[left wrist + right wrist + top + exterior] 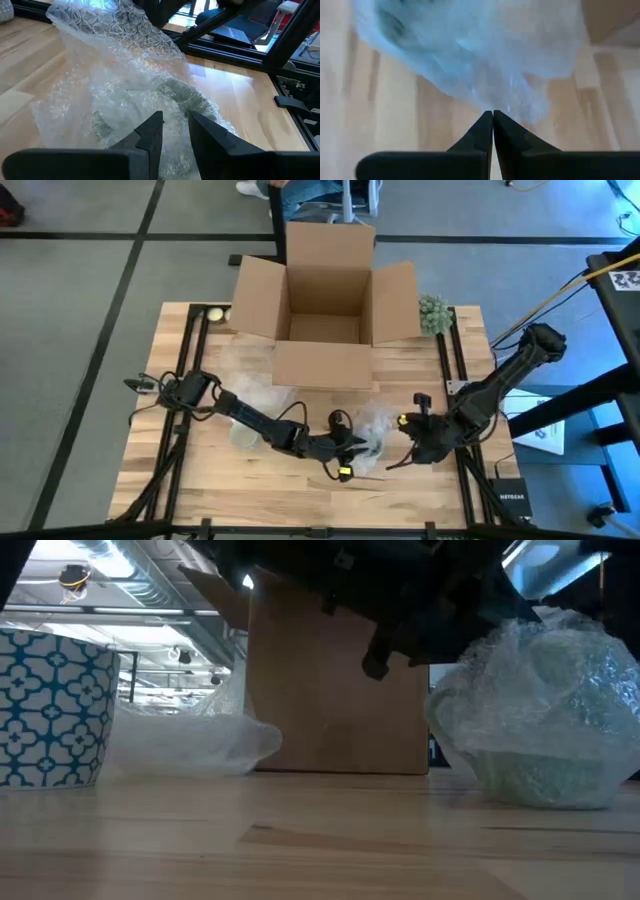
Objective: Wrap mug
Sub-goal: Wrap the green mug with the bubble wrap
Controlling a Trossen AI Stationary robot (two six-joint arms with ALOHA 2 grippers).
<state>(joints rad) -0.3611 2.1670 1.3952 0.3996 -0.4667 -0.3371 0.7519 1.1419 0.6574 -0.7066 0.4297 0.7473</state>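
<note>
The mug (540, 730), bundled in bubble wrap (125, 80), sits on the table (300, 490) at about 5 o'clock from the cardboard box (322, 300), between the two grippers. The left gripper (175, 131) at the bundle's 9 o'clock has fingers slightly spread over the wrap. The right gripper (493, 120) at its 3 o'clock has fingers pressed together, pinching nothing. A patterned cup (50, 705) stands apart

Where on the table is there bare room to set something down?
Bare wood along the table's front edge and its front left corner. Crowded: the middle, around the wrapped mug, both tools, the loose bubble wrap and the box.
</note>
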